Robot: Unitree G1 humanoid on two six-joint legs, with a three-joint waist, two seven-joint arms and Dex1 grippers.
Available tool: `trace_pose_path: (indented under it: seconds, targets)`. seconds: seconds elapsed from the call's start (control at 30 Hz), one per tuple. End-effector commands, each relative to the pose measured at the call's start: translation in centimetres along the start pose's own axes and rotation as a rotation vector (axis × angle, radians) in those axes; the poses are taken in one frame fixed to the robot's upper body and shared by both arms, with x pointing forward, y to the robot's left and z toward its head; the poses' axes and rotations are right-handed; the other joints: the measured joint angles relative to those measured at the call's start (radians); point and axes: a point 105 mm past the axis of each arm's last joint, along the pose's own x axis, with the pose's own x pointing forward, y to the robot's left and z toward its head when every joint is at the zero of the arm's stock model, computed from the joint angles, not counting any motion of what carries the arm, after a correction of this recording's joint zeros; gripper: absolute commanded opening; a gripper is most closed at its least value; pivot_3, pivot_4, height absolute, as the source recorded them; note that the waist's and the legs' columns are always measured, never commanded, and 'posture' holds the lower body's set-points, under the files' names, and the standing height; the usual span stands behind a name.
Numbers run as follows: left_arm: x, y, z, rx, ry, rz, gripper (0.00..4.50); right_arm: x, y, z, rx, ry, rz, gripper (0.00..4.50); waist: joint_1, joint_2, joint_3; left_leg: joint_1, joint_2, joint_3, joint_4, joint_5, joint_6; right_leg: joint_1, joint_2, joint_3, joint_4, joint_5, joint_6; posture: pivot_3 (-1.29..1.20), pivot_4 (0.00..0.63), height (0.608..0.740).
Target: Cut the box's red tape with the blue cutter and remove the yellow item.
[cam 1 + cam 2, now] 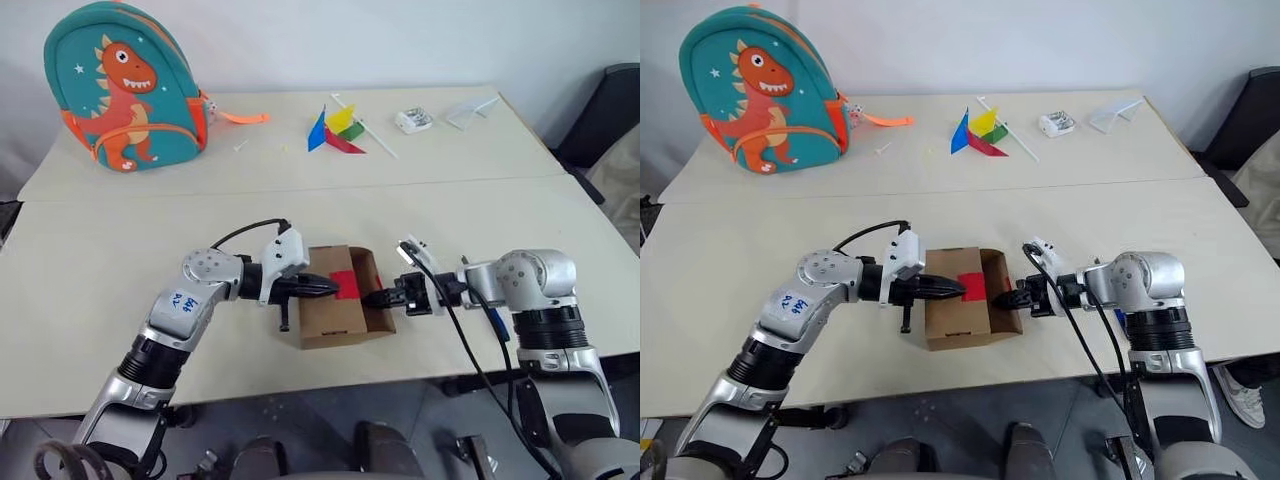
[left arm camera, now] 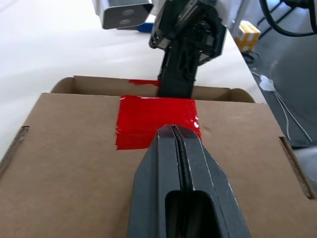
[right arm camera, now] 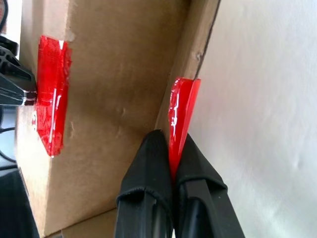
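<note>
Cardboard box (image 1: 332, 310): near the bench (image 1: 100, 240) front edge; light and crushable, so brace it.
Red tape (image 2: 156, 121): thin, sticky.
Left pincer (image 1: 332, 288): clenched empty, tip on tape.
Right pincer (image 3: 171, 166): clenched on the flap's tape tab (image 3: 181, 119); you peel from there.

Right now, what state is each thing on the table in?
box: right flap open, left flap down
red tape: stuck on left flap, a piece on right flap's edge
left gripper: shut, pressing on the taped flap
right gripper: shut on the tape piece at the open flap
backpack: upright, zipped
pinwheel: lying flat
</note>
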Motion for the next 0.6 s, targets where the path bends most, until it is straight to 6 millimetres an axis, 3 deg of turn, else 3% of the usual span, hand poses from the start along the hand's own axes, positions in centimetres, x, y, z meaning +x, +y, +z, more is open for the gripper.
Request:
trace_pose_path:
  seconds: [0.03,0.2,0.6]
  targets:
    - [-0.3,0.9,-1.6,-0.041,0.039,0.071,0.00,-2.0,1.2,1.4,-0.079,-0.044,-0.015,0.04,0.008,0.001,0.001,-0.001,0.000,0.000,0.000,0.000,0.000,0.000,0.000,0.000,0.000,0.000,0.000,0.00,0.150,0.740]
    - [-0.4,1.6,-2.6,-0.076,0.034,0.127,0.00,-4.2,3.7,3.7,-0.186,-0.088,0.000,0.04,0.024,0.006,0.004,-0.001,0.000,0.000,0.000,0.000,0.000,-0.001,0.000,0.000,-0.001,0.000,0.000,0.00,0.150,0.740]
    - [0.2,2.0,-2.9,-0.098,0.007,0.171,0.00,-6.1,5.6,4.8,-0.225,-0.111,0.009,0.04,0.028,0.006,0.004,-0.003,-0.001,0.000,-0.001,0.000,0.000,-0.001,0.000,-0.001,-0.004,0.000,0.001,0.00,0.150,0.740]
